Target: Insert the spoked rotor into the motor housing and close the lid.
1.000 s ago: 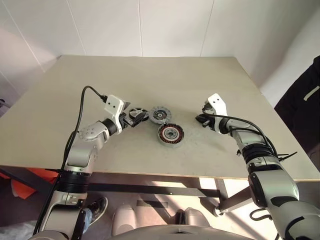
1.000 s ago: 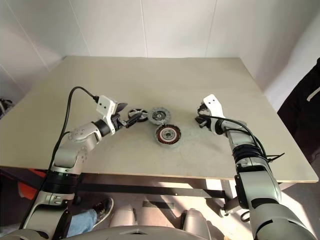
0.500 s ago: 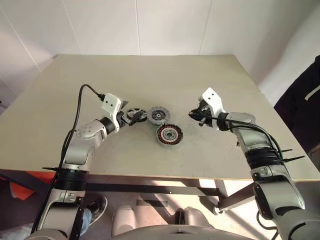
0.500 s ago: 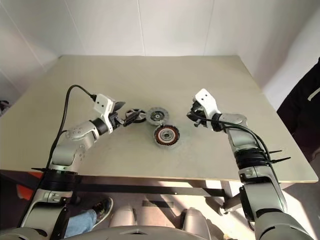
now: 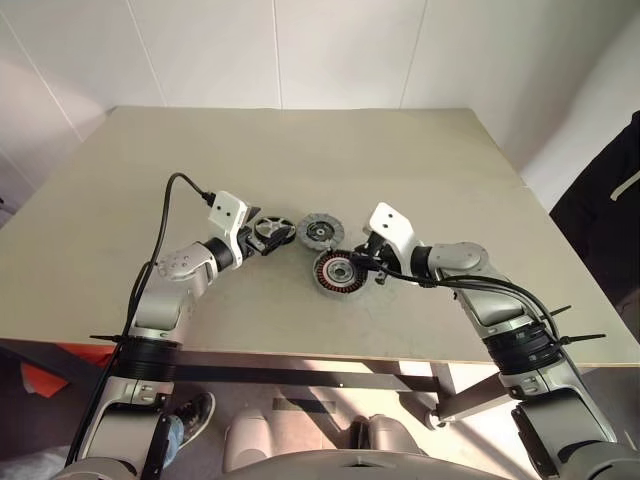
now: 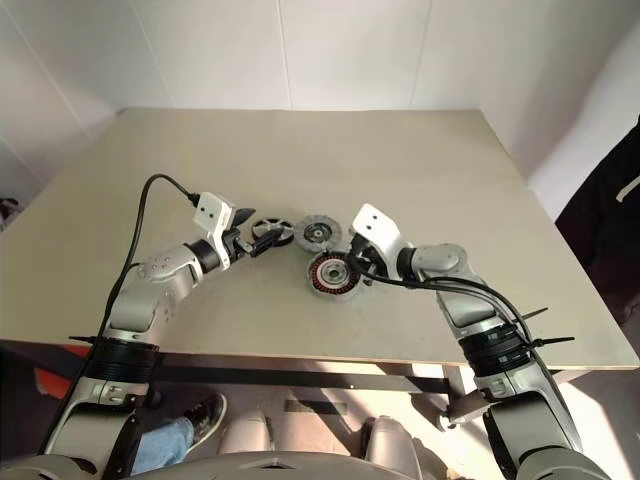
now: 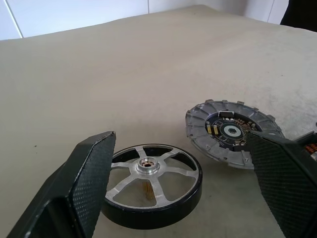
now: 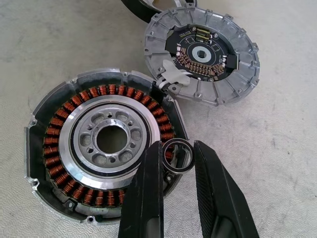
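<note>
Three round metal parts lie close together on the beige table. The spoked rotor, a silvery six-spoke wheel with a central hub and a dark outer band, lies flat between the wide-open fingers of the left gripper, untouched by either. Just beside it lies the lid, a flat grey ribbed disc with a dark centre showing small copper contacts. The motor housing, a shallow grey-rimmed disc ringed with copper-brown windings around a silvery holed hub, lies nearest the robot, its rim touching the lid. The right gripper hovers over the housing's edge, pinching a small dark ring between its fingertips.
</note>
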Robot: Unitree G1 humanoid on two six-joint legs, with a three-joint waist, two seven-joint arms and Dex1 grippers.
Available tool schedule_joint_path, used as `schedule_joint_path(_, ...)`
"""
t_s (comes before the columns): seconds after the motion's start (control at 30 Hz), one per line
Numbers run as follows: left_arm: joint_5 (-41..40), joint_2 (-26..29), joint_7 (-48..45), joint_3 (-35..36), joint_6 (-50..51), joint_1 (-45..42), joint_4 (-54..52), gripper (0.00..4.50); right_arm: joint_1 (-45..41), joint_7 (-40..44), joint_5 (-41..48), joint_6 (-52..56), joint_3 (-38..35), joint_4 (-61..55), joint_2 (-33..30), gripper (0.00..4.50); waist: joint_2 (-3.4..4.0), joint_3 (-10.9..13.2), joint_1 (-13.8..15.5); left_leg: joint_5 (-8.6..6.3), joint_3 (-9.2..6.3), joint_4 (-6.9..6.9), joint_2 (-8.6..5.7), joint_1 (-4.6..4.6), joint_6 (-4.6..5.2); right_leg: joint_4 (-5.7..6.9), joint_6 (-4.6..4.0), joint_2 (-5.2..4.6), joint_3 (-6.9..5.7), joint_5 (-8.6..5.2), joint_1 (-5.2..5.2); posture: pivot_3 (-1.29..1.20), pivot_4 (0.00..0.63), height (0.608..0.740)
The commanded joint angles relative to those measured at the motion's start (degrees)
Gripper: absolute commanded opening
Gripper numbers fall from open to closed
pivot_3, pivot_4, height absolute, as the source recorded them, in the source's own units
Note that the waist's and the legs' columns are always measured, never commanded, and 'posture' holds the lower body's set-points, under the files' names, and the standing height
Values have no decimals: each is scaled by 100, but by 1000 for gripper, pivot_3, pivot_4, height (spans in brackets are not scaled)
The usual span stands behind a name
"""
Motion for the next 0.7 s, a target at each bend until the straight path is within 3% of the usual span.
schedule_joint_path(0.03,24,41,-9,42,-117,-92,-133,4406,32,29,84,150,88,-557,-40,562,0,0,0,1,0,-2,0,0,-2,0,0,0,0,0,0,0,0,740)
schedule_joint_path(0.7,94,10,-23,25,-124,-88,-85,4406,182,-113,273,614,214,-1077,-7,562,0,0,5,7,-1,-1,-1,5,-11,9,1,0,11,1,1,0,0,740)
